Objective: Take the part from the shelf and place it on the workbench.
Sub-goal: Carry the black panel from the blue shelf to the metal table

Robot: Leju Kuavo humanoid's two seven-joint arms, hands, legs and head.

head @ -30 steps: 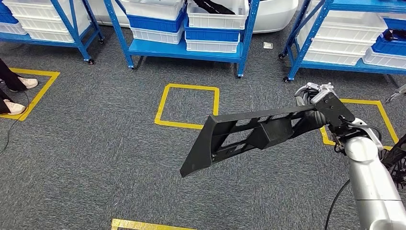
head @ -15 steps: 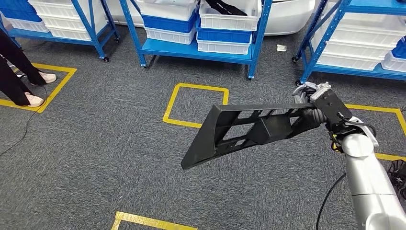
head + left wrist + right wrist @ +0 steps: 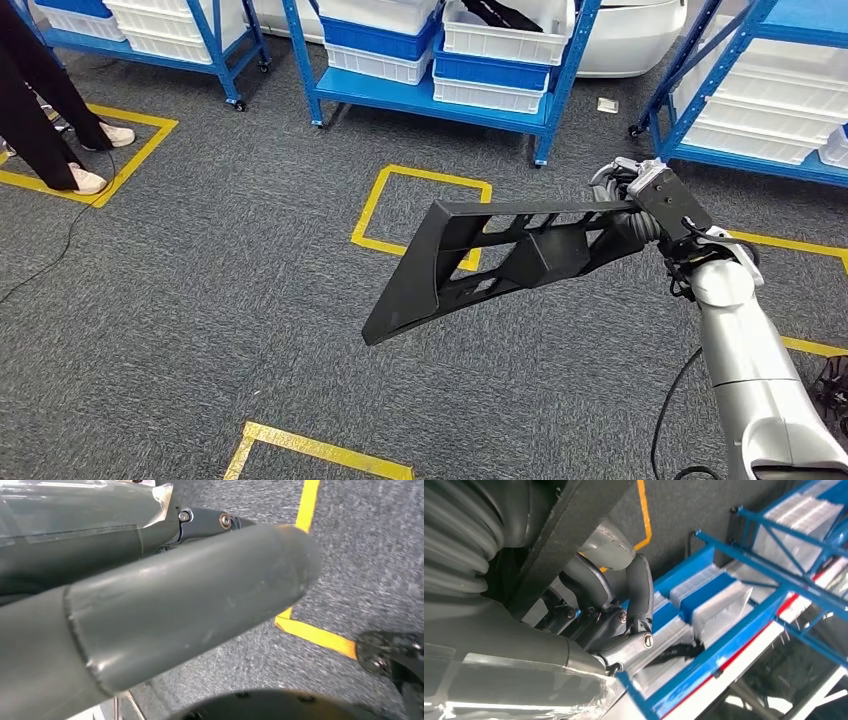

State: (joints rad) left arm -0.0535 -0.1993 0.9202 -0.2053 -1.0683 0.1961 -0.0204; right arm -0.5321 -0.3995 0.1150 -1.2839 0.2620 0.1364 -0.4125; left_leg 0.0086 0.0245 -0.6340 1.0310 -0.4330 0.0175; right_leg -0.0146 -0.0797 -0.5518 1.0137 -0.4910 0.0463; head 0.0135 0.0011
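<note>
The part [image 3: 500,255] is a long black openwork plastic bracket. It hangs tilted above the carpet, held at one end.

The scene is looked down on from high on the robot's body in the head view, faced forward over grey carpet [image 3: 200,300] marked with yellow tape squares [image 3: 425,215] towards blue shelving [image 3: 440,95] further off, with the right arm brought in from the lower right. The right wrist view is taken from very close behind the right hand [image 3: 599,605] and is turned on its side, so that the shelving [image 3: 734,645], its white bins [image 3: 704,580] and a strip of tape [image 3: 642,515] are shared with the head view. The left wrist view is held close against the left hand [image 3: 150,620] and is pointed down at carpet [image 3: 370,540] and tape [image 3: 310,630].
</note>
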